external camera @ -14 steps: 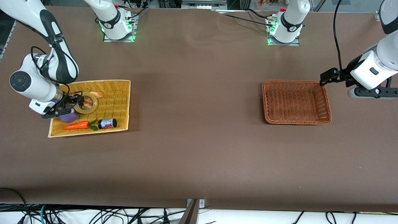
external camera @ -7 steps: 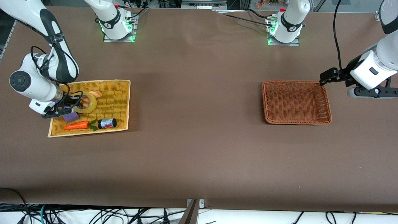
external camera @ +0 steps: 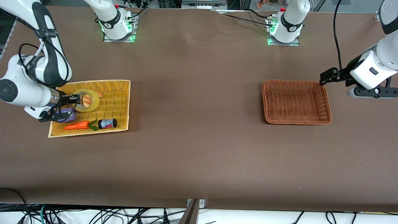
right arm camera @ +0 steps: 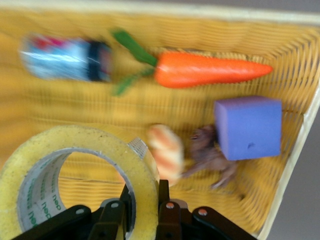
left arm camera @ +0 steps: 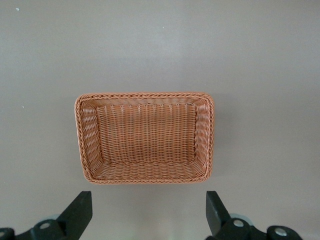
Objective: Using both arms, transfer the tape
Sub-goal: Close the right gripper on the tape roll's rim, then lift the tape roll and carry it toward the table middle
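Observation:
The tape (external camera: 88, 100), a yellowish ring with a greyish core, is held above the yellow wicker tray (external camera: 119, 93) by my right gripper (external camera: 75, 99). The gripper is shut on the roll's wall, one finger inside the hole and one outside. In the right wrist view the tape (right arm camera: 75, 175) is clamped between the fingers (right arm camera: 145, 202). My left gripper (external camera: 325, 78) is open and empty, waiting above the table beside the brown wicker basket (external camera: 325, 102), toward the left arm's end. The left wrist view shows its fingertips (left arm camera: 80, 210) wide apart with the brown basket (left arm camera: 145, 97) below.
In the yellow tray lie an orange carrot (external camera: 77, 125), a dark jar (external camera: 107, 123), a purple block (external camera: 69, 115) and a croissant (right arm camera: 165, 152). The brown basket holds nothing.
My right gripper has lifted the tape up off the tray floor, and the right arm has drawn back toward its end of the table. The left arm has not moved.

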